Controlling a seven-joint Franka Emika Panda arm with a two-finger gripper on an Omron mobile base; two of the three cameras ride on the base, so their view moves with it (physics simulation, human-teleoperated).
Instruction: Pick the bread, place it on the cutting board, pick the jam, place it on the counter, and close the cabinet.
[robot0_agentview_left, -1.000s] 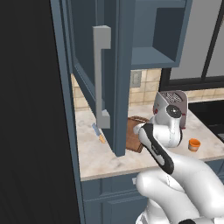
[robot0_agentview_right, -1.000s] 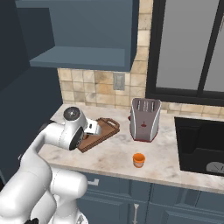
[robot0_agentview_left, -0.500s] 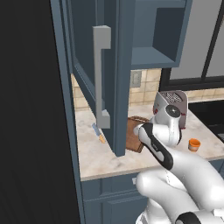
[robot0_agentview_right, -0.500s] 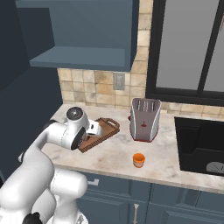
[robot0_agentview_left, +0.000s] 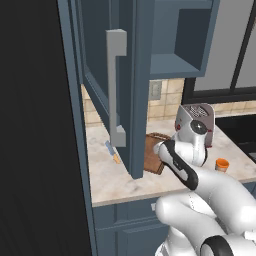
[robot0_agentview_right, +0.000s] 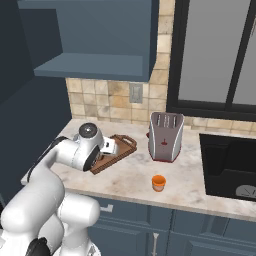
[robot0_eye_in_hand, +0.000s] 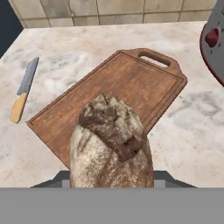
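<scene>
My gripper (robot0_agentview_right: 108, 148) is shut on the bread (robot0_eye_in_hand: 111, 144), a tan-brown crusty lump that hides the fingertips in the hand view. It hangs just above the near end of the cutting board (robot0_eye_in_hand: 131, 83), a dark wooden board with a handle loop, lying on the counter (robot0_agentview_right: 130, 180). In the left base view the board (robot0_agentview_left: 152, 159) is partly hidden by the open cabinet door (robot0_agentview_left: 120, 90). The jam (robot0_agentview_right: 158, 183), a small orange jar, stands upright on the counter near the front edge, to the right of the board. The cabinet (robot0_agentview_right: 100, 40) hangs above with its shelf showing.
A grey toaster (robot0_agentview_right: 165, 136) stands right of the board, close to its handle end. A knife (robot0_eye_in_hand: 24, 89) with a pale handle lies on the counter left of the board. A dark sink (robot0_agentview_right: 230, 165) is at the far right. The open door juts over the counter's left part.
The hand has edged very slightly toward the board with the bread still in its grip. Nothing else has moved.
</scene>
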